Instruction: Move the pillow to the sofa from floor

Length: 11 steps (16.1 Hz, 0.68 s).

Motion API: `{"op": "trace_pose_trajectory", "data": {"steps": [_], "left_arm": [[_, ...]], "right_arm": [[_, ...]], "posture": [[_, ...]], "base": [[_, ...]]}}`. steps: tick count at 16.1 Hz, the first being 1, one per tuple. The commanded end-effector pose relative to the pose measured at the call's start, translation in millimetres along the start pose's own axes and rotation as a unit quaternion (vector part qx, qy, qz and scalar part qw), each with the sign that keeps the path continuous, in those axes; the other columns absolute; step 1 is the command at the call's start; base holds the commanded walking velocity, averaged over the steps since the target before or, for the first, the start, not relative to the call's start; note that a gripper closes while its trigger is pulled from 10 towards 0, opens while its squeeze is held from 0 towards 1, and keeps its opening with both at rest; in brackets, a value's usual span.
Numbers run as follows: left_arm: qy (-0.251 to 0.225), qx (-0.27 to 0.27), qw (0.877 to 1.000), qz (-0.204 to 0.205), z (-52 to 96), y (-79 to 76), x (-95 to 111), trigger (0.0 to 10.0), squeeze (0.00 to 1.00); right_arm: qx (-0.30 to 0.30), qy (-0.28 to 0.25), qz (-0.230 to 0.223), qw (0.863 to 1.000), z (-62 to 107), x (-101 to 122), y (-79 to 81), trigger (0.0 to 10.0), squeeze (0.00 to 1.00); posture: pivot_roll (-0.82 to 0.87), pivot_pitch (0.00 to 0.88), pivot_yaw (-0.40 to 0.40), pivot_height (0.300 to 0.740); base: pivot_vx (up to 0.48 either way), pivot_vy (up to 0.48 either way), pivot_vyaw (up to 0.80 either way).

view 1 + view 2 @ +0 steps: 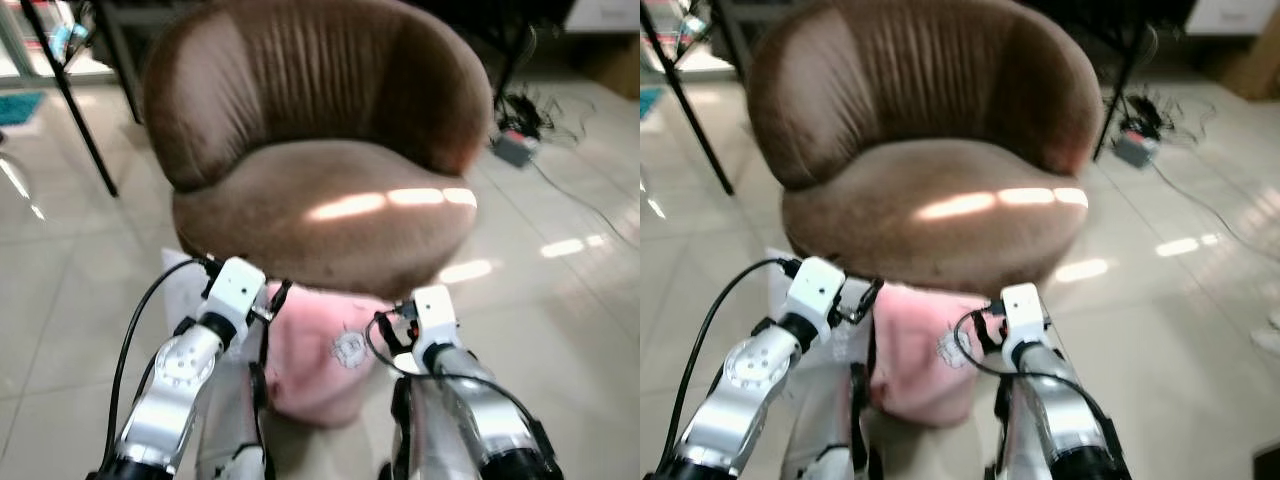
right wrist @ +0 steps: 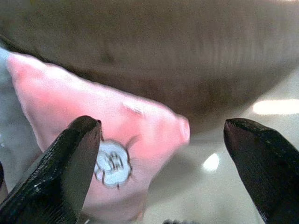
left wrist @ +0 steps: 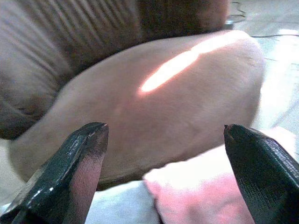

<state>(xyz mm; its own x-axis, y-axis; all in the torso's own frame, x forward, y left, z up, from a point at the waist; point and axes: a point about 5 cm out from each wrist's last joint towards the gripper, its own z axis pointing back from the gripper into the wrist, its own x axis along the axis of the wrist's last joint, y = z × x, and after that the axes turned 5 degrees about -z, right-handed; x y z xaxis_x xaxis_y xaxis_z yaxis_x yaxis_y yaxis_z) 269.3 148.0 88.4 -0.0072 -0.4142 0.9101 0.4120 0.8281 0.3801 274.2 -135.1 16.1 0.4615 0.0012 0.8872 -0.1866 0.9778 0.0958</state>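
A pink pillow (image 1: 320, 355) with a small white emblem and a pale white-blue side sits just below the front edge of the brown round sofa chair (image 1: 320, 210), between my two arms. My left gripper (image 3: 164, 128) is open, its fingers spread wide toward the seat cushion (image 3: 177, 93), with the pillow (image 3: 210, 196) low between them. Open as well, my right gripper (image 2: 160, 122) faces the pillow's pink corner and emblem (image 2: 112, 168) under the seat front. I cannot tell whether the pillow rests on the floor or against my arms.
Glossy pale tile floor (image 1: 560, 300) surrounds the chair. Black table legs (image 1: 70, 90) stand at the back left near a teal mat (image 1: 20, 105). A power strip with cables (image 1: 515, 145) lies at the back right.
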Motion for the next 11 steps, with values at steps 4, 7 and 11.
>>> {"op": "trace_pose_trajectory", "data": {"steps": [4,7,11], "left_arm": [[0.005,-0.073,0.997,0.025,-0.5,5.5,6,10.0,0.00],[0.009,-0.127,0.992,0.023,18.1,26.3,12,10.0,0.00],[-0.011,-0.131,0.991,0.030,38.9,56.3,35,10.0,0.00]], "right_arm": [[-0.027,0.008,-0.182,0.983,-20.8,3,-7.2,10.0,1.00],[-0.055,0.005,-0.279,0.959,-32.2,13,-10.0,10.0,1.00],[-0.082,-0.041,-0.350,0.932,-36.4,26,-16.1,10.0,1.00]], "posture": [[0.17,0.212,-0.025,0.526],[0.23,0.285,-0.019,0.526],[0.28,0.326,0.001,0.526]], "base": [[0.000,0.000,0.00],[0.000,0.000,0.00],[0.000,0.000,0.00]]}}
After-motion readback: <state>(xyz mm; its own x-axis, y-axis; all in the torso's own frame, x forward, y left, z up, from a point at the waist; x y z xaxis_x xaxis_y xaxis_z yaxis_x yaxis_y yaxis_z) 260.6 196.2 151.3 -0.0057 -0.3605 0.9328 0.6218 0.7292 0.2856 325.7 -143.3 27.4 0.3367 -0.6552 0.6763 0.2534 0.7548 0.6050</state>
